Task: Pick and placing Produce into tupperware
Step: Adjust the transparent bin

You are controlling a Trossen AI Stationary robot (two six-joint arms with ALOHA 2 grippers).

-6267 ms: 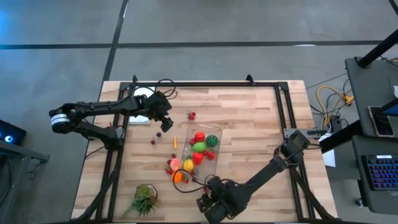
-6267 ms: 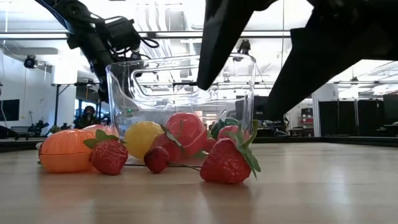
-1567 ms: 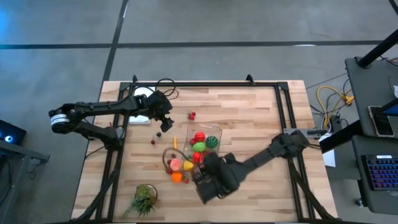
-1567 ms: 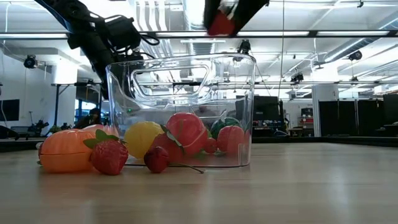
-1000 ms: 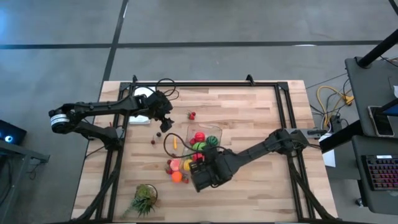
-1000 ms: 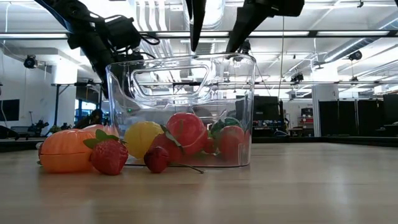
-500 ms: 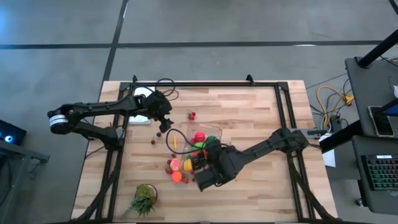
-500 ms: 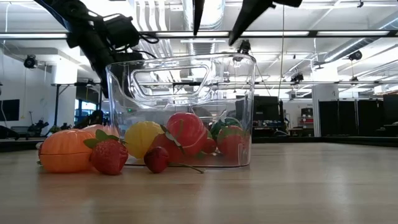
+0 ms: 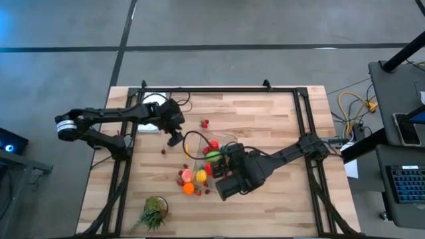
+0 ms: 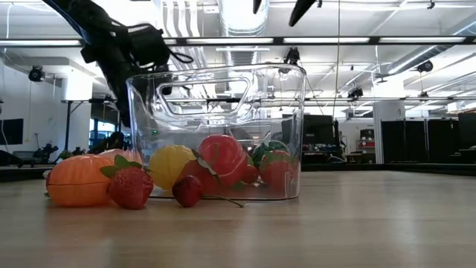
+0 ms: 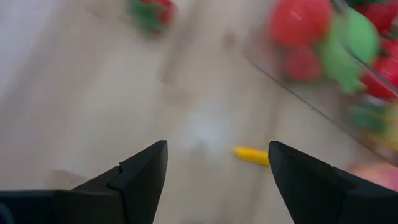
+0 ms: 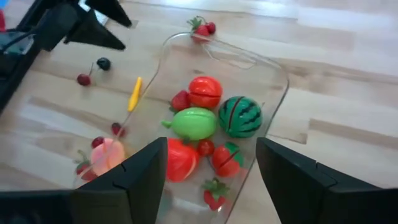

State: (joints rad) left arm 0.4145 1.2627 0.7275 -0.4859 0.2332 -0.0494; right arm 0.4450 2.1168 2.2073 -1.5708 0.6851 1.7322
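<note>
Light wooden tabletop [image 9: 265, 126] edged by a black frame, leafy green tuft [image 9: 153, 212] near its front corner, white paper sheet [image 9: 152, 111] at the far corner

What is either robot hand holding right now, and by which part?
Nothing. The right hand is open and empty above the clear plastic rectangular container; the left hand is open and empty over the wooden table.

Two dark, near-black jointed arms. The left arm [image 9: 109, 119] has a white band with a dark stripe at its outer joint and a thin black cable looping off its wrist. The right arm [image 9: 279, 159] is bulkier; each ends in two dark wedge-shaped fingers [image 12: 140, 177].
</note>
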